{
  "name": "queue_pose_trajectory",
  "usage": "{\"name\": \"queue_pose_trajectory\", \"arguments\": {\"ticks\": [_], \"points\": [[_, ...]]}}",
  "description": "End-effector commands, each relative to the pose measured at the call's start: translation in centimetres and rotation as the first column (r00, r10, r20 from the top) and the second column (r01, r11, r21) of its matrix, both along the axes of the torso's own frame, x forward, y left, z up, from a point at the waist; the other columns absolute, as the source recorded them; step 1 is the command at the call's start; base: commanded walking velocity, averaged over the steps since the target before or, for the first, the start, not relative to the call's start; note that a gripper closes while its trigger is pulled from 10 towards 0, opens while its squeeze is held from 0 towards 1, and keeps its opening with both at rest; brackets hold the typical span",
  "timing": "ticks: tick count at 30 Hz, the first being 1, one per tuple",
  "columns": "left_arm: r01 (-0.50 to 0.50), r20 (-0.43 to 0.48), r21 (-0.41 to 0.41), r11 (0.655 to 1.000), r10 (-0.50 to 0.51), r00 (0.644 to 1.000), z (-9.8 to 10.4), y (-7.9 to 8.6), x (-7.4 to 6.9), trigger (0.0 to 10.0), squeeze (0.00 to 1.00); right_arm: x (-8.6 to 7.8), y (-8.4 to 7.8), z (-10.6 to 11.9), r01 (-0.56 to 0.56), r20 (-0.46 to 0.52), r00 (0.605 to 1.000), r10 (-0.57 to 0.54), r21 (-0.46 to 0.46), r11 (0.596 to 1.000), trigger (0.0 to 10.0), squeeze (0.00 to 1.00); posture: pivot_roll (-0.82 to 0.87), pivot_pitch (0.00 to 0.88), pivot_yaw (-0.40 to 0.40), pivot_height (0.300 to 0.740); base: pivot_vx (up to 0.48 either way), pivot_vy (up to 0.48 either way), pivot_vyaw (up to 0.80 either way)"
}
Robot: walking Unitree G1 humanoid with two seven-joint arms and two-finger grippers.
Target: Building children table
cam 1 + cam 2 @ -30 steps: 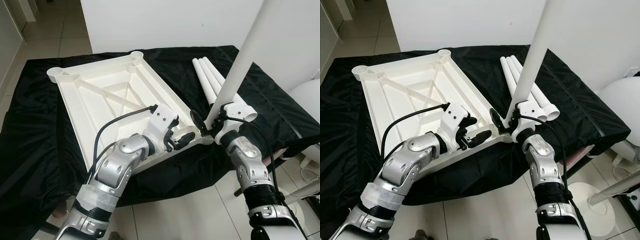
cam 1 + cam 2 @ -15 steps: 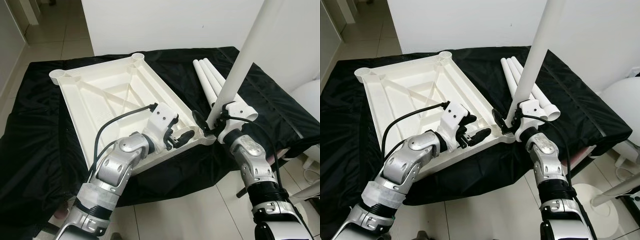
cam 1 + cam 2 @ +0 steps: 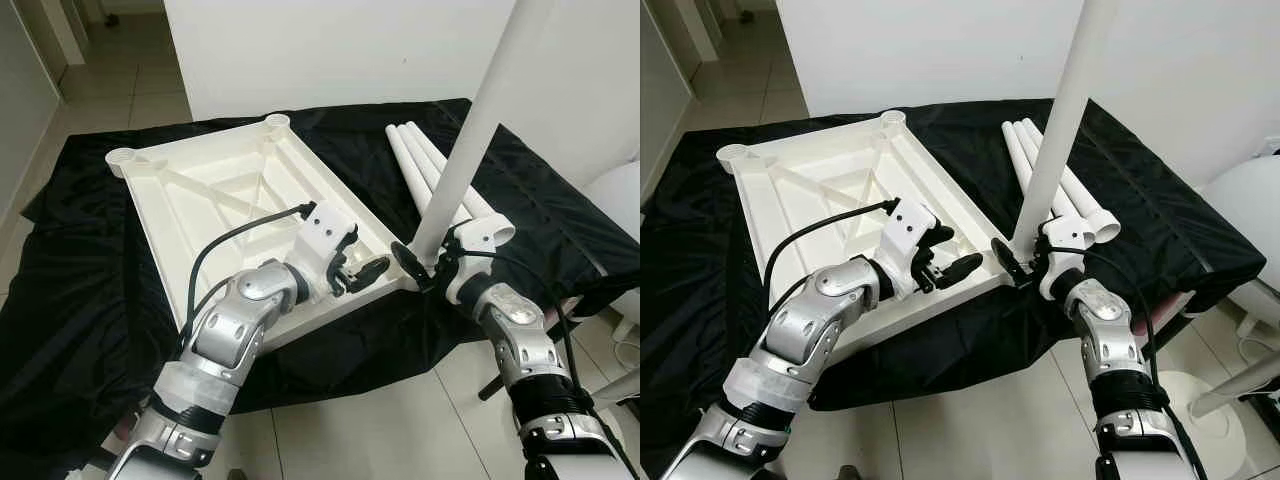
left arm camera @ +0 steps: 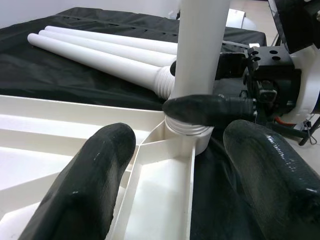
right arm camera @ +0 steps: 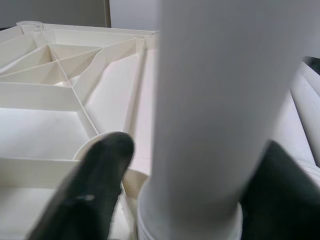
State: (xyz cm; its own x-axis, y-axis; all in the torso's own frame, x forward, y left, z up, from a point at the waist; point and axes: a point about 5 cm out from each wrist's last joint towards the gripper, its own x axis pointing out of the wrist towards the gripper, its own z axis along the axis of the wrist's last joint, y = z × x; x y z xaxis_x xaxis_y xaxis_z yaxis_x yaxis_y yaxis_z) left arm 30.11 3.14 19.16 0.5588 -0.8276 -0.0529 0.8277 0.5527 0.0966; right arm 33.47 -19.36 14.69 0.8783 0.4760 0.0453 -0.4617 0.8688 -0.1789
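My right gripper (image 3: pixel 1023 268) is open around the base of a long white plastic table leg (image 3: pixel 1060 110), which stands upright. One black finger (image 5: pixel 95 185) lies on one side of the tube and the other finger is on the opposite side, so the leg is between them. Directly under my right gripper, the threaded end of this leg sits in the corner socket of the white plastic tabletop (image 3: pixel 215 205), which lies upside down with its ribs facing up.

My left gripper (image 3: pixel 360 275) is just beside the right one, over the same corner of the tabletop. Its two black fingers (image 4: pixel 100 170) are spread apart and grasp nothing; they hover over the rim of the tabletop, one on each side of a rib, and I cannot tell if they touch it. The upright leg is just beyond their tips.

Behind my right gripper, three more white plastic legs (image 3: pixel 425 165) lie side by side on the black cloth (image 3: pixel 70 300). The cloth covers the low surface under the tabletop.
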Motion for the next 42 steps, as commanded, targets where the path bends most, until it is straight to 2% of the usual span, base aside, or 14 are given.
{"name": "queue_pose_trajectory", "arguments": {"ticks": [1,7,8,9,10,15,25,31,35,36,37,39,41,42], "points": [[-0.046,0.014,0.005,0.999,0.045,0.999,0.1,0.2,0.4,10.0,0.00,-0.3,0.0,-0.9,-0.021,-0.033,0.999,0.020,-0.029,0.999,0.0,0.00,0.01,0.000,0.031,0.740,0.000,0.000,0.00],[-0.048,0.017,0.002,0.999,0.048,0.999,0.2,0.1,0.6,10.0,0.00,-0.3,-0.4,-1.0,-0.012,-0.039,0.999,0.010,-0.042,0.999,0.0,0.00,0.01,0.000,0.031,0.740,0.000,0.000,0.00],[-0.051,0.019,0.002,0.999,0.051,0.999,0.3,0.2,0.7,10.0,0.00,-0.2,-0.6,-1.0,0.007,-0.043,0.999,-0.009,-0.051,0.999,7.6,0.00,0.01,0.000,0.030,0.740,0.000,0.000,0.00],[-0.051,0.019,0.002,0.999,0.051,0.999,0.3,0.2,0.7,10.0,0.00,-0.2,-0.6,-1.0,0.007,-0.043,0.999,-0.009,-0.051,0.999,7.6,0.00,0.01,0.000,0.030,0.740,0.000,0.000,0.00],[-0.054,0.021,0.002,0.999,0.054,0.998,0.3,0.2,0.7,10.0,0.00,-0.1,-0.7,-1.1,0.021,-0.052,0.998,-0.023,-0.046,0.999,10.0,0.00,0.02,0.000,0.029,0.740,0.000,0.000,0.00],[-0.058,0.022,0.002,0.998,0.058,0.998,0.3,0.3,0.8,10.0,0.00,-0.1,-0.7,-1.3,0.037,-0.066,0.997,-0.039,-0.025,0.999,10.0,0.00,0.02,0.000,0.028,0.740,0.000,0.000,0.00],[-0.065,0.022,0.005,0.998,0.065,0.998,0.1,0.6,0.7,10.0,0.00,-0.1,0.9,-1.8,0.270,-0.109,0.960,-0.257,0.130,0.954,10.0,0.00,0.03,0.000,0.024,0.740,0.000,0.000,0.00],[-0.065,0.022,0.007,0.998,0.065,0.998,0.1,0.6,0.7,10.0,0.00,0.0,1.8,-1.7,0.399,-0.141,0.916,-0.377,0.213,0.892,10.0,0.00,0.02,0.000,0.021,0.740,0.000,0.000,0.00],[-0.065,0.021,0.007,0.998,0.065,0.998,0.0,0.7,0.7,10.0,0.00,0.1,2.1,-1.6,0.536,-0.161,0.844,-0.511,0.242,0.809,10.0,0.00,0.02,0.000,0.014,0.740,0.000,0.000,0.00],[-0.065,0.020,0.007,0.998,0.065,0.998,-0.1,0.7,0.6,10.0,0.00,0.1,2.3,-1.5,0.590,-0.165,0.807,-0.567,0.258,0.765,10.0,0.00,0.03,0.000,0.012,0.740,0.000,0.000,0.00],[-0.065,0.020,0.007,0.998,0.065,0.998,-0.1,0.7,0.6,10.0,0.00,0.1,2.3,-1.5,0.590,-0.165,0.807,-0.567,0.258,0.765,10.0,0.00,0.03,0.000,0.012,0.740,0.000,0.000,0.00],[-0.068,0.015,0.003,0.998,0.068,0.998,-0.2,0.6,0.4,10.0,0.00,-0.2,3.3,-1.1,0.656,-0.154,0.751,-0.642,0.285,0.699,10.0,0.00,0.04,0.000,0.005,0.740,0.000,0.000,0.00],[-0.070,0.008,-0.001,0.998,0.070,0.998,-0.4,0.6,0.3,10.0,0.00,-0.4,4.4,-0.9,0.649,-0.129,0.755,-0.643,0.292,0.703,10.0,0.00,0.04,0.000,0.002,0.740,0.000,0.000,0.00],[-0.067,0.010,0.001,0.998,0.067,0.998,-0.4,0.5,0.2,10.0,0.00,-0.5,5.0,-0.6,0.604,-0.105,0.790,-0.604,0.304,0.736,10.0,0.00,0.04,0.000,0.001,0.740,0.000,0.000,0.00]]}}
